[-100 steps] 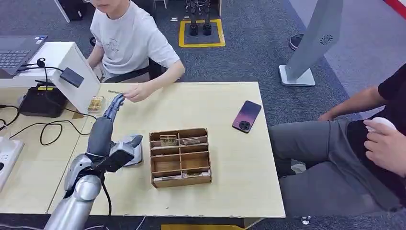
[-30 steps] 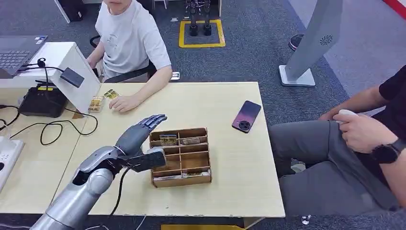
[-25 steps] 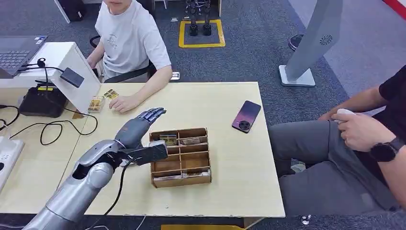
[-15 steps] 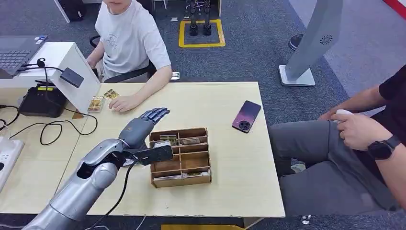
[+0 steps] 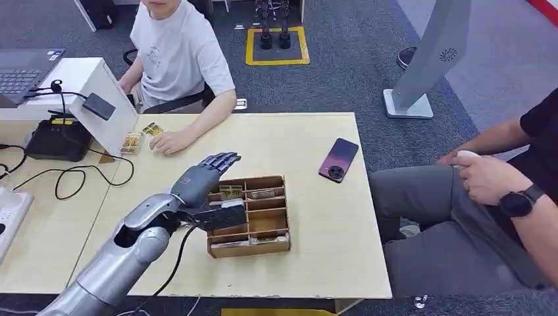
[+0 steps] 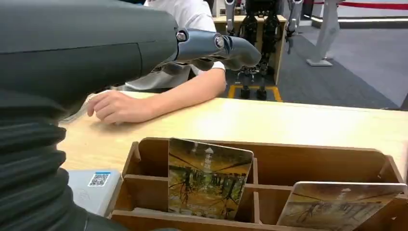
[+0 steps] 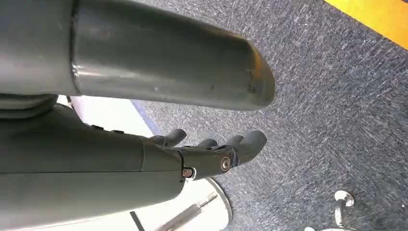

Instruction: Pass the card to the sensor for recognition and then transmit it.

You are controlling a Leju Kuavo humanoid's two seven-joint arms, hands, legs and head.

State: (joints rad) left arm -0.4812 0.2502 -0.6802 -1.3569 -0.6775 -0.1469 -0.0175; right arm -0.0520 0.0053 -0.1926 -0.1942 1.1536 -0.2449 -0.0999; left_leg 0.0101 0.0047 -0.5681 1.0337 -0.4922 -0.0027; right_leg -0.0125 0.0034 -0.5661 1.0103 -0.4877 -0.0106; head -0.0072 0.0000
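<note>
My left hand [image 5: 202, 176] hovers empty, fingers spread, over the wooden box's [image 5: 248, 215] far-left corner. The card [image 6: 208, 178] stands upright in that back compartment, printed with a brownish forest scene. My right hand [image 7: 211, 155] hangs above carpet, fingers loosely extended, holding nothing.

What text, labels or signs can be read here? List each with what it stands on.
No text reads clearly.
Upright card in the wooden organizer: a white mark with small characters at its top, too blurred to read.
White device beside the organizer: a blue QR code label, no legible words.
White T-shirt of the seated person: a faint chest print, too small to read.
Cards on the table near that person's hand: printing too small to read.
</note>
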